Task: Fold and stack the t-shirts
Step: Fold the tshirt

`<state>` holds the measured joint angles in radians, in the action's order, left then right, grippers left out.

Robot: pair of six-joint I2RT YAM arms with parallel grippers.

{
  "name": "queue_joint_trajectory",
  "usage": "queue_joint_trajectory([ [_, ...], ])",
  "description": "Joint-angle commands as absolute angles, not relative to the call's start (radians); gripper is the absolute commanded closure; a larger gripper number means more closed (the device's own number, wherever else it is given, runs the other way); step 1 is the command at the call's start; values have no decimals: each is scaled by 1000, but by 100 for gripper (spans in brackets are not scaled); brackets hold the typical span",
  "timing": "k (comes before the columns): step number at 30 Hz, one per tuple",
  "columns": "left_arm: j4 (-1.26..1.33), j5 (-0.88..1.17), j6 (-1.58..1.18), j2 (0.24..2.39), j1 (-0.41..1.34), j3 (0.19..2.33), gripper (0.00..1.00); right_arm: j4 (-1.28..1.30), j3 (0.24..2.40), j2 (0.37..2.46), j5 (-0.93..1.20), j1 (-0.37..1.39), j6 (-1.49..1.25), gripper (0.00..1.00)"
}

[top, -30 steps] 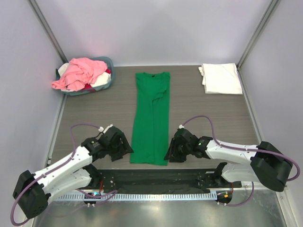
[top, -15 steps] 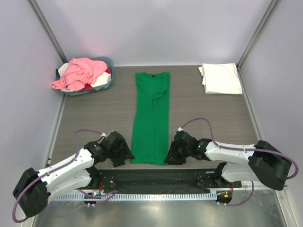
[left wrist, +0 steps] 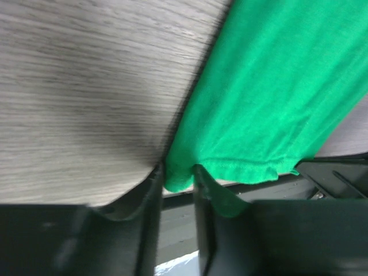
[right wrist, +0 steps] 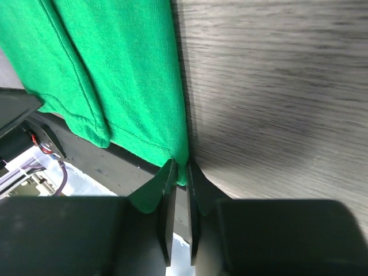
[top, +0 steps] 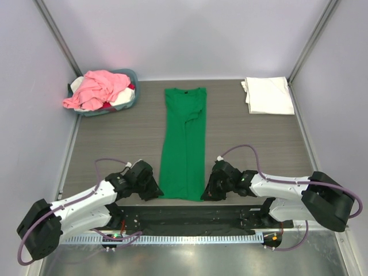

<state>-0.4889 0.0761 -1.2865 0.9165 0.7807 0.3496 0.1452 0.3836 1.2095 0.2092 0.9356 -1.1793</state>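
A bright green t-shirt [top: 184, 144], folded into a long narrow strip, lies down the middle of the table with its collar at the far end. My left gripper [top: 157, 192] is shut on the near left corner of its hem [left wrist: 179, 175]. My right gripper [top: 204, 194] is shut on the near right corner [right wrist: 181, 167]. A folded white t-shirt [top: 267, 95] lies at the far right. Pink, white and red shirts [top: 98, 89] are heaped in the basket at the far left.
The round blue-grey basket [top: 131, 77] stands at the far left corner. Grey walls with metal posts close in the table on three sides. A black rail [top: 184, 215] runs along the near edge between the arm bases.
Both grippers have slid toward the near edge along the green shirt's sides and closed on the hem's two corners. The shirt itself lies as before.
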Motion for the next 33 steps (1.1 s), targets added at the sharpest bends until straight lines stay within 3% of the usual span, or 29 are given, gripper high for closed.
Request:
queue_joint_trajectory([
  [1,-434,67,-1290,948,787,333,74,150,368,1215,176,943,-1166,85],
  [2,-434,67,-1289,953,787,334,81,152,364,1210,176,943,-1167,92],
  [3,-434,67,-1286,956,787,337,94,156,361,1203,173,943,-1169,95],
  [4,-436,69,-1287,954,790,344,100,178,354,1181,169,942,-1173,99],
  [12,-593,8,-1330,888,879,480,100,400,377,959,115,945,-1186,99],
  [18,-721,-113,-1250,957,879,636,100,489,478,916,29,940,-1138,99],
  [24,-807,-182,-1140,1074,850,856,100,595,690,1043,-69,841,-967,99],
  [33,-821,-149,-965,1319,689,1136,100,632,1040,1342,-23,608,-709,99],
])
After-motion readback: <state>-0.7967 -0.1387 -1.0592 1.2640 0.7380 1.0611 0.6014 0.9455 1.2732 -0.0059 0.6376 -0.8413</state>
